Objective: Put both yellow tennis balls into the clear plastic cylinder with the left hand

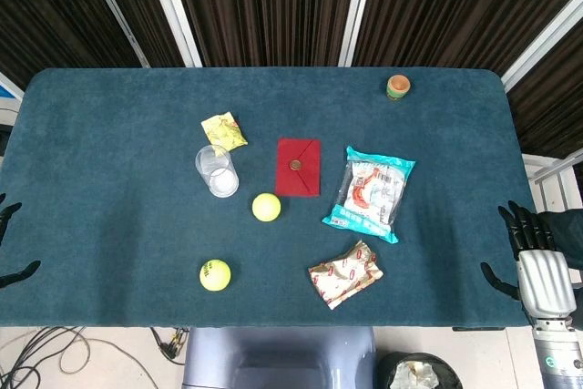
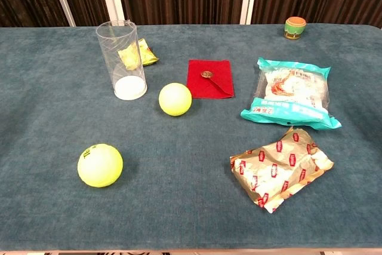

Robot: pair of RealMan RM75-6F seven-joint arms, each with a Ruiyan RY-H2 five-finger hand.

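You had two tennis balls on the table (image 1: 109,134): one (image 2: 175,98) just beside the single upright clear cylinder (image 2: 122,60), the other (image 2: 99,165) nearer you, well apart. Around them lay a small yellow packet (image 2: 139,54) behind the cylinder, one red envelope (image 2: 209,77), a teal snack bag (image 2: 293,92), a crumpled wrapper (image 2: 279,167) and a small pot (image 2: 295,27). Your right hand (image 1: 533,257) hovered above the table's edge, fingers apart, empty. Of your left hand (image 1: 9,243) only fingertips showed; I couldn't tell their state.

two tennis balls (image 2: 175,98) (image 2: 100,165) — one cylinder (image 2: 122,60)
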